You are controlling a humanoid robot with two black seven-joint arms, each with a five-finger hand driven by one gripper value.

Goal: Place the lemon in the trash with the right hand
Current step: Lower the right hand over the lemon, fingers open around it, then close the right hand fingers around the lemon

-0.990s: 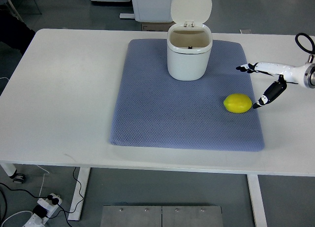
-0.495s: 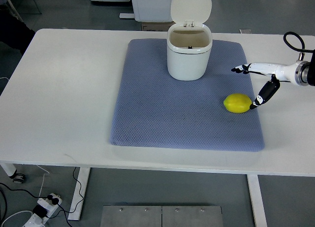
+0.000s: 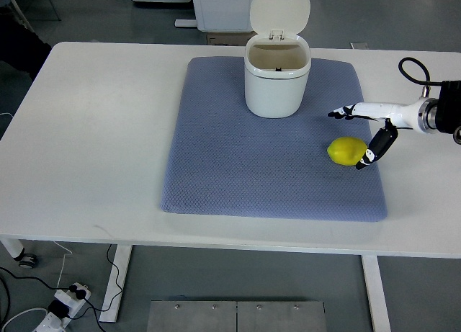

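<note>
- The robot's white right hand (image 3: pixel 364 127), with its black-tipped fingers, has shifted slightly leftward and down over the last second and now reaches the oval yellow lemon (image 3: pixel 347 150).
- Its fingers are spread, gripping nothing: the upper ones stretch out above the lemon, and the thumb (image 3: pixel 374 150) sits at the fruit's right end (touching or just beside, hard to tell).
- The lemon has not moved; it lies on the blue-grey textured mat (image 3: pixel 238 166), near its right edge.
- The white plastic trash bin (image 3: pixel 277 83) stands with its lid flipped up, at the mat's far side.
- Judged from this, the approach is done; closing the grasp looks next.
</note>
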